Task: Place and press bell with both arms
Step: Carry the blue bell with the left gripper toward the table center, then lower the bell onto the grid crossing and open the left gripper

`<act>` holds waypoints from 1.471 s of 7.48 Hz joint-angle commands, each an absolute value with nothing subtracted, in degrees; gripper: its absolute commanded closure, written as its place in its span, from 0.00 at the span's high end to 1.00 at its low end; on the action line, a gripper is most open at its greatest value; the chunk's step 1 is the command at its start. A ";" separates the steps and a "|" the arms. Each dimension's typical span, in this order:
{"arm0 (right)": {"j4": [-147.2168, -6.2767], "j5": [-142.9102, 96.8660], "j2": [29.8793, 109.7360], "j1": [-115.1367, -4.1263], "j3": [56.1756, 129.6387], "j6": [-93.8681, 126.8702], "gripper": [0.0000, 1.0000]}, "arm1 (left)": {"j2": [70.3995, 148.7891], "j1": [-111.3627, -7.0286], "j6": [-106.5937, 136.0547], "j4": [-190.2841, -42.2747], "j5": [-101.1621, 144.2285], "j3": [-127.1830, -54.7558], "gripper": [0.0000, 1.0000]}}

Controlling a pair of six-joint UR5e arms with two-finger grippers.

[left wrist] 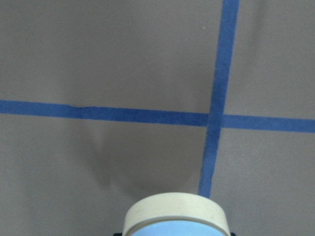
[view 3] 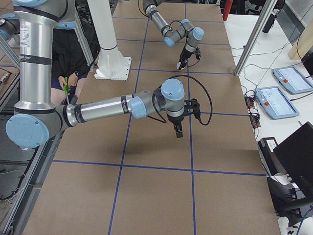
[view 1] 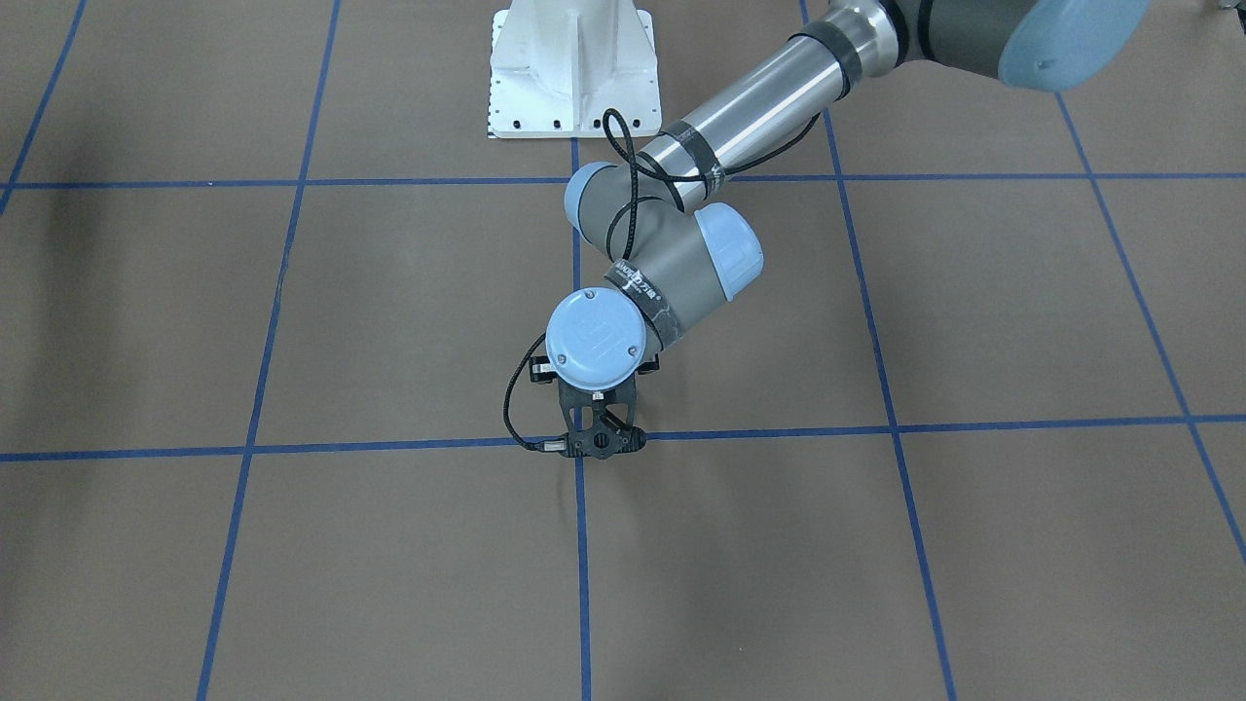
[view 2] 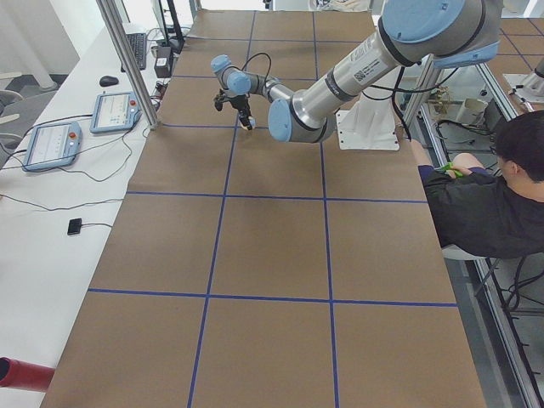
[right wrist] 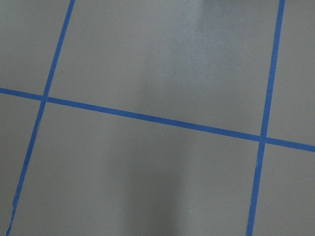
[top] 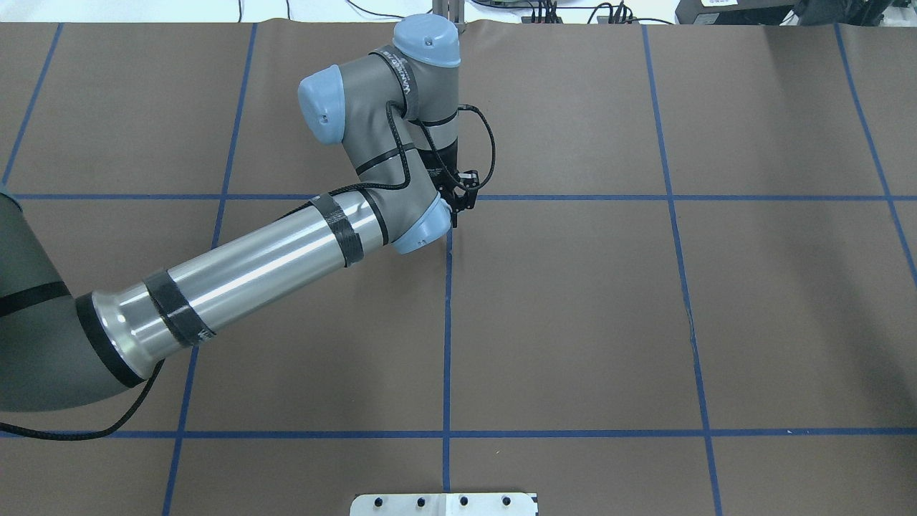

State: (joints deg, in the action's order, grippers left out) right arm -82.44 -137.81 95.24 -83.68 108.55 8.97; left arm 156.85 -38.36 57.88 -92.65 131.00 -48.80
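Over the middle of the brown table (top: pixel 645 322), the left arm (top: pixel 272 251) reaches in from the left side of the overhead view and turns its wrist downward. The left gripper (view 1: pixel 599 448) hangs at a crossing of the blue tape lines (top: pixel 447 322). Its wrist camera shows the bell (left wrist: pixel 175 216) at the bottom edge, with the cream ring toward the table, the light-blue dome behind it and a soft shadow on the paper beneath. The fingers seem pinched on the bell, though only slivers of black show at either side. The bell is just beside the tape crossing; whether it touches the table cannot be told. Farther right, the right arm (view 3: pixel 102 110) stretches level over another square, and the right gripper (view 3: pixel 178 131) points down, clear of the surface. Whether its fingers are apart or together cannot be told. A seated person (view 2: pixel 484 204) is near the white pedestal (view 1: pixel 574 68).
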 commanded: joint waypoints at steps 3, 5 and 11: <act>-82.44 -137.81 95.27 -83.67 108.63 8.96 1.00 | 157.23 -37.27 58.10 -96.41 130.78 -47.46 0.88; -82.44 -137.90 95.19 -83.67 108.81 8.96 1.00 | 157.15 -37.53 59.06 -95.98 130.78 -48.33 1.00; -82.97 -137.29 87.03 -78.50 108.37 10.36 1.00 | 148.94 -48.49 41.00 -77.53 130.69 -70.94 1.00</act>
